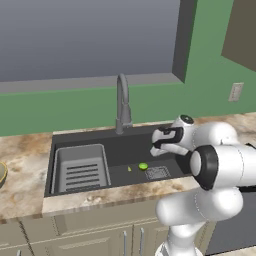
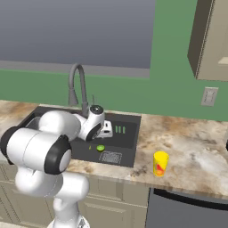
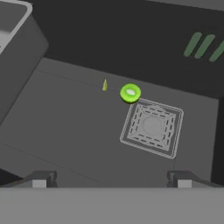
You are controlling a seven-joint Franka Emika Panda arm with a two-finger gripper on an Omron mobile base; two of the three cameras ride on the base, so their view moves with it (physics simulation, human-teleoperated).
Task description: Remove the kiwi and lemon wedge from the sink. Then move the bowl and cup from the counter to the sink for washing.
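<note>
Two items in sink [image 3: 78,131], kiwi [image 3: 130,93], lemon wedge [image 3: 104,85] beside drain [image 3: 152,127]

Kiwi [image 2: 100,148] in sink [image 2: 127,153]; cup [image 2: 160,164] on counter [image 2: 191,147].

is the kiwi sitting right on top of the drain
No, in the hand view the kiwi lies on the sink floor just beside the square drain, near one corner, with the lemon wedge close by.

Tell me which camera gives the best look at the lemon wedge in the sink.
The hand view: the lemon wedge stands out as a pale sliver on the sink floor beside the kiwi. In both base views it is a tiny yellow speck.
</note>
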